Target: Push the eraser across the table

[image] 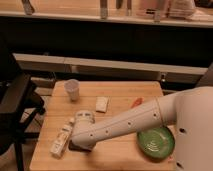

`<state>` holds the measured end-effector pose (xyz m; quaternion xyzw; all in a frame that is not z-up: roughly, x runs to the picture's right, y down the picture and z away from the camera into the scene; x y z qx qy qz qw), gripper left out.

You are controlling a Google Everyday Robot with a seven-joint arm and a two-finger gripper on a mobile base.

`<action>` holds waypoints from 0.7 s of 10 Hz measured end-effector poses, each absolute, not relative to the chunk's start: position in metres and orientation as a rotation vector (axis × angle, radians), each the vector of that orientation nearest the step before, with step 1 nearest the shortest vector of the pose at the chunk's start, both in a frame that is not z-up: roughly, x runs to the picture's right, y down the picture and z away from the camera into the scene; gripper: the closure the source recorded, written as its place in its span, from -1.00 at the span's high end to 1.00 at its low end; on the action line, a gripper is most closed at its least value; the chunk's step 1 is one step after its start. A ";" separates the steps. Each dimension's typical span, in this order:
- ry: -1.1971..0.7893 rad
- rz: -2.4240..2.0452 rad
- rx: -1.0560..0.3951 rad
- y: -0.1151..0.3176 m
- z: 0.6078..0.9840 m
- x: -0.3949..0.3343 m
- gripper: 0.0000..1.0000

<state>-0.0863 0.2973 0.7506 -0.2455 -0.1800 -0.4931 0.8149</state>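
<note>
- Camera view: my gripper [80, 144] sits low over the table [120, 91], near its front left corner, just right of the lying white bottle [61, 141]. Whether it is spread or closed I cannot tell.
- A dark patch at its tip, down on the wood, I take for the eraser [73, 148]. It lies right beneath me, on the bottle side, and its long axis is hidden.
- I judge the push should run away from the bottle, over bare boards.
</note>
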 end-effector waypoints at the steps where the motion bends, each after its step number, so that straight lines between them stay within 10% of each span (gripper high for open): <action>1: -0.381 -1.053 -0.521 0.296 0.750 -0.086 -0.98; 7: -0.375 -1.092 -0.511 0.286 0.754 -0.102 -0.98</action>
